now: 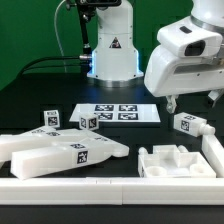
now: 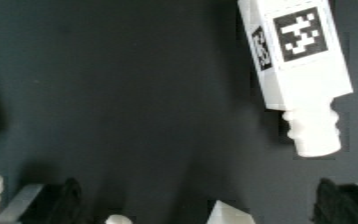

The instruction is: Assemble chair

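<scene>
The chair lies in loose white tagged parts. Two long tapered legs [image 1: 60, 152] lie at the exterior view's front left. A slotted panel [image 1: 175, 160] lies at the front right. Small blocks [image 1: 52, 118] [image 1: 86, 123] stand left of the marker board. Another small part [image 1: 188, 123] lies right of the board. My gripper [image 1: 192, 100] hangs open and empty above that part. The wrist view shows a white tagged part [image 2: 300, 60] with a ribbed peg end, off to one side of my open gripper [image 2: 197, 205]. The dark fingers [image 2: 51, 200] stand far apart.
The marker board [image 1: 118, 112] lies flat mid-table before the robot base [image 1: 110, 50]. A raised white border [image 1: 110, 186] runs along the front and right edges of the black table. Small white part tips [image 2: 229, 212] show between the fingers in the wrist view.
</scene>
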Controlling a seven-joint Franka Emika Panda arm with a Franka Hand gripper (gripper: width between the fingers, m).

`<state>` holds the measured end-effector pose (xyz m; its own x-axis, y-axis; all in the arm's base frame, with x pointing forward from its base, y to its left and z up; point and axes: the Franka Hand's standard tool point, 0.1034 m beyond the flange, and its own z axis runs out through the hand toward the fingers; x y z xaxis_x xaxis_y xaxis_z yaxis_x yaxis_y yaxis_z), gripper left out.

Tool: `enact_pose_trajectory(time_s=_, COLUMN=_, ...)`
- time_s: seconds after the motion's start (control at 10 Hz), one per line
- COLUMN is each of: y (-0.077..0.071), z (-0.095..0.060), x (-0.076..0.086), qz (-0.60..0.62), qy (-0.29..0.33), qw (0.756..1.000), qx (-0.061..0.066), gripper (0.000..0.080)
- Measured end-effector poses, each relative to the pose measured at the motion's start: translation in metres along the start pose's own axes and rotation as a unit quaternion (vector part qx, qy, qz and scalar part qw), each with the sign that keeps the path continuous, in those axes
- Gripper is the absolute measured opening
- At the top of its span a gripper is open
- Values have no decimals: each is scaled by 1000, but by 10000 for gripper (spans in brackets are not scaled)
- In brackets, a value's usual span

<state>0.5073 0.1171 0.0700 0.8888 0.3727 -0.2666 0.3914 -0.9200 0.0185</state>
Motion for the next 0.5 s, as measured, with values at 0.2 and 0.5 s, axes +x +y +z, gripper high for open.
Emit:
enact_pose_trajectory(time_s=0.2, y=-23, z=10, x=-2, qz=-2, qy=30, qw=1000, qx=3, gripper=649)
enact_pose_trajectory(time_s=0.5, y=-48, z=44, x=-23, qz=-24, qy=36, qw=999, qx=13, gripper=649)
